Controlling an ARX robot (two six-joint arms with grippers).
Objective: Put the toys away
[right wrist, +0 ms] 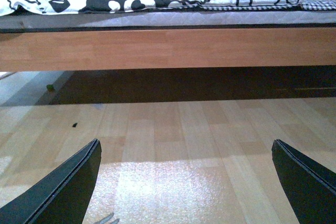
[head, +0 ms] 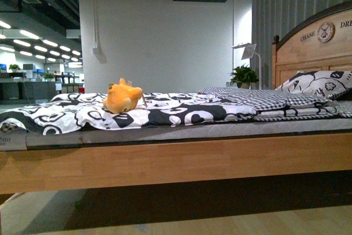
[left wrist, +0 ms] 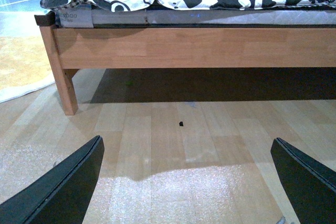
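Well, my left end effector [left wrist: 187,139] and my right end effector [right wrist: 186,141] both hang released, their dark fingers spread wide with nothing between them, low over the pale wood-plank floor [left wrist: 173,145] in front of the light wooden bed frame [head: 165,160]. The soft orange-yellow plush animal [head: 123,97] lies on the black-and-white patterned duvet [head: 181,113], towards the foot end and well apart from the arched wooden headboard [head: 308,48]. Its long axis runs roughly level, along the bed's side rail, with the small pointed bumps upward. Its face seems to turn towards the foot end, though it is too small to be sure.
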